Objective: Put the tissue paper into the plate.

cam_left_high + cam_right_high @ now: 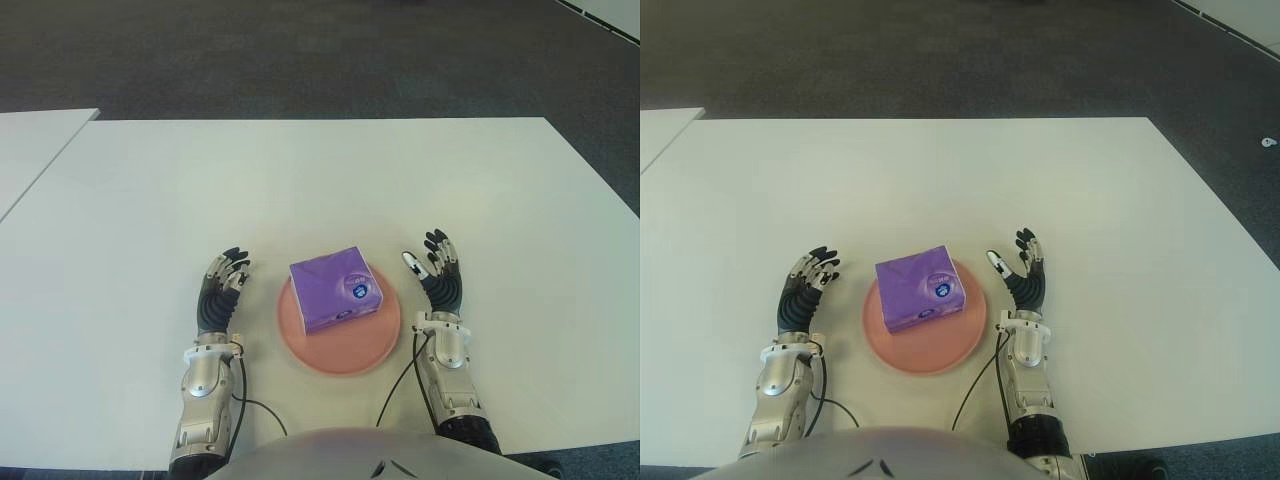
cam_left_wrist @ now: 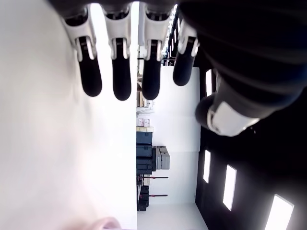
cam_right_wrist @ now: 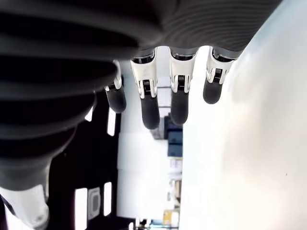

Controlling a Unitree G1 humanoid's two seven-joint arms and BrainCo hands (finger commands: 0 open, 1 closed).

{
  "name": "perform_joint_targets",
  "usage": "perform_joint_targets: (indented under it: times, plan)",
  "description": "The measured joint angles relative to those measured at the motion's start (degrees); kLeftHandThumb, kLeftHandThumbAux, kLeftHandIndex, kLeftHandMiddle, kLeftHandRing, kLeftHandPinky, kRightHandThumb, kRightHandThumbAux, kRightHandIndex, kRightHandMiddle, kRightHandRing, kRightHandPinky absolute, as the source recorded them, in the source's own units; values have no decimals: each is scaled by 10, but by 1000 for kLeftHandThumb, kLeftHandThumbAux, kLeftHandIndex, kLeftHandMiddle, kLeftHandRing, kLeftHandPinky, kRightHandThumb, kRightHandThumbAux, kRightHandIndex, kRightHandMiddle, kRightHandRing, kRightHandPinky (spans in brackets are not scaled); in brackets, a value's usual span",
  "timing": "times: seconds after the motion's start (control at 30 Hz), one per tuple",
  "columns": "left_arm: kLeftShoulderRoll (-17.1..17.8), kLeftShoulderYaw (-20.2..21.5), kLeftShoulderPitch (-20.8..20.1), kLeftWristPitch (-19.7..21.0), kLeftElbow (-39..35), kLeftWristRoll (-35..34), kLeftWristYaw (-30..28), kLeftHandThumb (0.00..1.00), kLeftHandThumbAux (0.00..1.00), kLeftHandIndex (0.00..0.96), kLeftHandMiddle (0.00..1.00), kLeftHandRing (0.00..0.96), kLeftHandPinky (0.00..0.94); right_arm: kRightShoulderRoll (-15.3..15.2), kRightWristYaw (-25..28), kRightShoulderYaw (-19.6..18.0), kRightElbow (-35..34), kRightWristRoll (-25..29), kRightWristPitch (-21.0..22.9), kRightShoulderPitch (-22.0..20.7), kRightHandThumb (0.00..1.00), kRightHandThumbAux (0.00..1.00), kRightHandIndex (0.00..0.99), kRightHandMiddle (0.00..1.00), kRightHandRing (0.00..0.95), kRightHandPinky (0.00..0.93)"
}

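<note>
A purple tissue pack (image 1: 335,288) lies flat in the pink round plate (image 1: 340,350), toward its far side, near the table's front edge. My left hand (image 1: 222,285) shows just left of the plate, fingers relaxed and holding nothing. On the plate's other side, my right hand (image 1: 435,270) has its fingers spread, palm turned toward the pack, with a small gap between them. Both wrist views show straight fingers (image 2: 121,72) with nothing between them (image 3: 149,103).
The white table (image 1: 330,180) stretches far behind the plate. A second white table (image 1: 30,140) adjoins at the far left. Dark carpet (image 1: 300,60) lies beyond. Thin black cables (image 1: 395,390) run from both wrists along the near edge.
</note>
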Motion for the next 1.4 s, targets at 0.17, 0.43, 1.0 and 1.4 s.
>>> perform_joint_targets:
  times: [0.17, 0.43, 1.0, 1.4]
  plan:
    - [0, 0, 0, 2, -3, 1, 0, 272, 625, 240, 277, 287, 313, -1, -12, 18, -73, -23, 88, 21, 272, 589, 87, 101, 77, 75]
    - [0, -1, 0, 13, -6, 7, 0, 265, 611, 211, 265, 281, 312, -1, -27, 37, -134, -37, 202, 22, 303, 596, 76, 99, 75, 93]
    - [-4, -11, 1, 28, -27, 18, 0, 235, 612, 223, 257, 271, 297, -2, -24, 53, -159, -41, 248, 22, 324, 595, 50, 79, 66, 89]
    - [-11, -21, 1, 28, -27, 20, 7, 228, 597, 236, 257, 251, 273, -4, -16, 64, -183, -49, 279, 27, 339, 599, 47, 79, 66, 89]
